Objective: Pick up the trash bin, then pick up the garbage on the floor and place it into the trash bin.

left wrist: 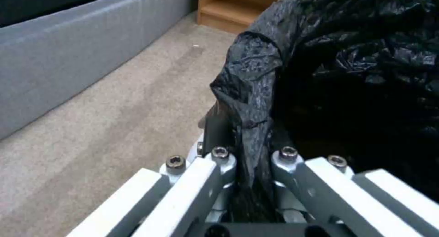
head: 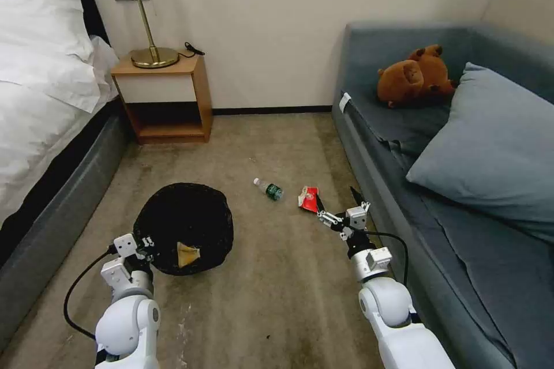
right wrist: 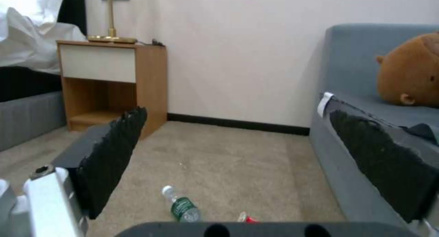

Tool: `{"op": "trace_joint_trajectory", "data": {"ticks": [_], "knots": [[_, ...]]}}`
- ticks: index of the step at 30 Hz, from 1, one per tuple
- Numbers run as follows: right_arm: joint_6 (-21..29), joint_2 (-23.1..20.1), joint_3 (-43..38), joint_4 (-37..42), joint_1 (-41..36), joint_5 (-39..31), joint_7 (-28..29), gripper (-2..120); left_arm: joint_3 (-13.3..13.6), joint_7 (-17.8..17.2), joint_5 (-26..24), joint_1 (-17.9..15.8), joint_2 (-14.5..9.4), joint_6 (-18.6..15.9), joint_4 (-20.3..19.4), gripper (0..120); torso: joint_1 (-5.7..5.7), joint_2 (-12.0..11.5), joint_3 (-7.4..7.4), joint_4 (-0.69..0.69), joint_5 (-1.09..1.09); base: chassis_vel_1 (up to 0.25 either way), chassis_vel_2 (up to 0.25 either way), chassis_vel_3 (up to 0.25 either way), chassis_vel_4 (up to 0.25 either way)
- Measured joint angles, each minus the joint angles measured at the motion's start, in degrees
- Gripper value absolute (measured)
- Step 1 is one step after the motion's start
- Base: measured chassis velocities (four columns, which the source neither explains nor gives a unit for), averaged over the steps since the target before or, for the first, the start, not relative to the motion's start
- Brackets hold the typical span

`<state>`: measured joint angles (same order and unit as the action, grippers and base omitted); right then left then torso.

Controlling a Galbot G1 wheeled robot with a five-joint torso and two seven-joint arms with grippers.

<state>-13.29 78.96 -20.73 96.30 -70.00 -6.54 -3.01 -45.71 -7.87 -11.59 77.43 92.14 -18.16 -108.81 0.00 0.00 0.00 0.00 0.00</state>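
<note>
Left gripper (head: pixel 145 240) clamps bag-draped rim of trash bin (head: pixel 184 225), tan paper piece (head: pixel 187 254) inside | clear bottle (head: pixel 269 189) lies mid-floor (head: pixel 277 300) | red-and-white packet (head: pixel 309 198) beside it, near sofa (head: pixel 404 196) | right gripper (head: pixel 339 203) hovers spread wide at packet.

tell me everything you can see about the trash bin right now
The trash bin is round, and from the head view it is almost wholly covered by a crinkled, glossy black plastic bag draped over its rim. A tan piece of paper lies inside, near the edge closest to the robot. The left gripper is shut on the bag-covered rim. The bin sits over the beige carpet, between the bed and the sofa; whether it is lifted cannot be told.
</note>
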Motion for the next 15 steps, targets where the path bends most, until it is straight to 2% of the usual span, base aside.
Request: {"op": "trace_joint_trajectory", "data": {"ticks": [6,15], "knots": [[0.0,-0.04,-0.1,0.09,-0.18,0.0,-0.16,100,-0.02,0.03,-0.02,0.24,0.0,0.03,-0.05,3,0.0,0.0,0.0,0.0,0.0,-0.051,0.042,0.045,-0.061],[-0.03,-0.01,-0.12,0.38,-0.34,0.09,-0.25,100,0.06,0.05,0.01,0.6,0.0,0.24,-0.25,3,0.0,0.0,0.0,0.0,0.0,-0.028,0.028,0.026,-0.017]]}}
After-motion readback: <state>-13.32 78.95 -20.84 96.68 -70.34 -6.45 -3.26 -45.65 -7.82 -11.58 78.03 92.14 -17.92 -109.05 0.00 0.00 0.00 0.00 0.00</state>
